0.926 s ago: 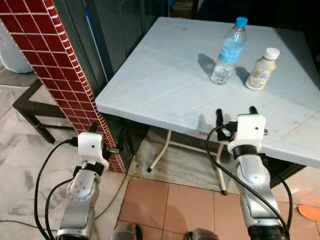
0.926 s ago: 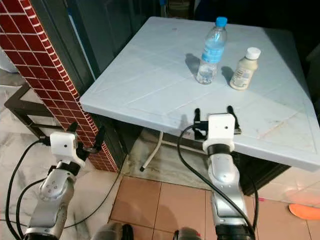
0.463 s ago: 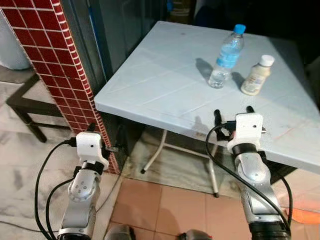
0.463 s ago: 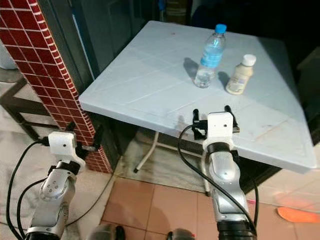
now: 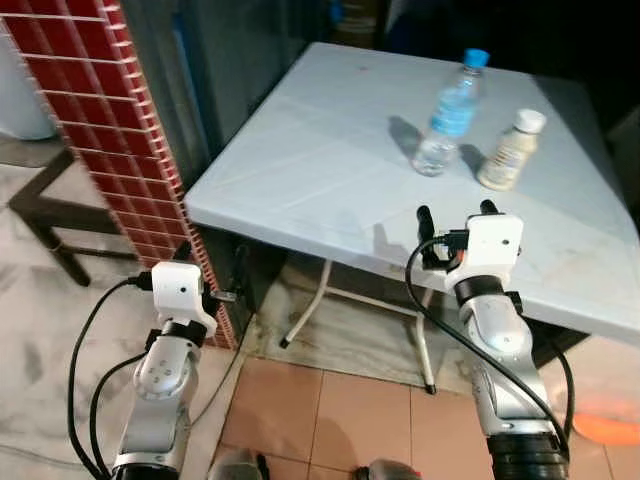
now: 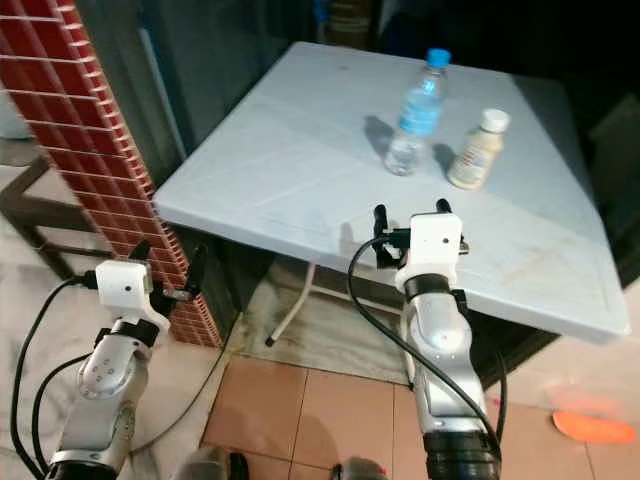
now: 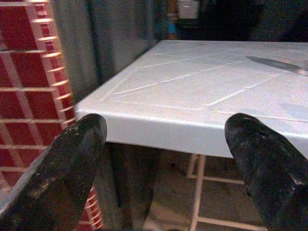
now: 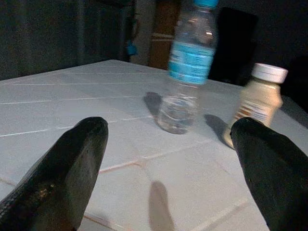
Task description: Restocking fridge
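A clear water bottle (image 5: 449,116) with a blue cap and blue label stands upright on the white table (image 5: 320,150), near its middle. Just to its right stands a small beige bottle (image 5: 508,150) with a white cap. My right gripper (image 5: 454,210) is open, raised over the table's near edge, short of both bottles; in its wrist view the water bottle (image 8: 188,67) and the beige bottle (image 8: 257,101) stand ahead between the fingers. My left gripper (image 6: 165,258) is open, low beside the table's left corner, holding nothing.
A red tiled pillar (image 5: 110,120) rises at the left, close to the table's corner. A dark bench frame (image 5: 50,215) stands left of it. White table legs (image 5: 310,310) reach down to the tiled floor. An orange object (image 6: 590,425) lies on the floor at the right.
The view has shifted as I came a little closer to the table. My right gripper has risen slightly over the table's edge. The bottles stand as before.
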### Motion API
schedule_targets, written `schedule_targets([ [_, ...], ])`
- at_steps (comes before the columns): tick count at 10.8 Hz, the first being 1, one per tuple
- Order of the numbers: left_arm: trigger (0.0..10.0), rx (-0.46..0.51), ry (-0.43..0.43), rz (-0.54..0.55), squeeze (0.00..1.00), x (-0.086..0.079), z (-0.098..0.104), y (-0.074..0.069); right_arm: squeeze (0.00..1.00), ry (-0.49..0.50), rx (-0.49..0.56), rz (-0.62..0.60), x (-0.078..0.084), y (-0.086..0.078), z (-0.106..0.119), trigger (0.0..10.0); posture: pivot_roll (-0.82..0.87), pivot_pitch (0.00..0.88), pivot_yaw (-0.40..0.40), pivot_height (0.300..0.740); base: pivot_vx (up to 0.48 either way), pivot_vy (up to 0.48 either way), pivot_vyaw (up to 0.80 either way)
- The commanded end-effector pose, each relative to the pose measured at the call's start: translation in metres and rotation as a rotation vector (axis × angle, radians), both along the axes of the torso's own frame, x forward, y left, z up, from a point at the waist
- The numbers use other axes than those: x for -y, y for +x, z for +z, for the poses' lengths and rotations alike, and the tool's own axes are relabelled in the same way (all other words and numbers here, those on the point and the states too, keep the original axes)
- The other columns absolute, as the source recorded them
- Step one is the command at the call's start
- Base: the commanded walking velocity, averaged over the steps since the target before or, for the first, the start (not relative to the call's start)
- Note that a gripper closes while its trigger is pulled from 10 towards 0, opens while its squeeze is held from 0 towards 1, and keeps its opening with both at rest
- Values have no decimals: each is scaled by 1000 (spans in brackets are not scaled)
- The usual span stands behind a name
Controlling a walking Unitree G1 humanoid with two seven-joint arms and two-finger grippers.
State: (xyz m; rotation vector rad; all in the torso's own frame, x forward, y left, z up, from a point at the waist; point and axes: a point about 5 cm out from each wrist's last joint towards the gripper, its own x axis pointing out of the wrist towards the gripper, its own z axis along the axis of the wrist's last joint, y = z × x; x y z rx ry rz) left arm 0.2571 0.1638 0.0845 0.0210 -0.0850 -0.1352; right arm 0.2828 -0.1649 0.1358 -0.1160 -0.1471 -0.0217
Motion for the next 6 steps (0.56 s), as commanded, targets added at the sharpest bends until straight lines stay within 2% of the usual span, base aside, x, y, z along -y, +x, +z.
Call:
schedule_targets([
  [1, 10000, 19, -7, -17, 0, 2, 5, 4, 0, 7, 16, -32, 5, 0, 2, 10000, -40, 0, 41, 740, 296, 0, -800],
  [4, 10000, 30, -10, -27, 0, 3, 8, 8, 0, 4, 40, -31, 5, 6, 9, 10000, -47, 0, 45, 740, 324, 0, -756],
  [6, 10000, 37, -14, -16, 0, 1, 9, 10, 0, -16, 71, -13, 5, 9, 15, 10000, -44, 0, 39, 740, 347, 0, 0],
])
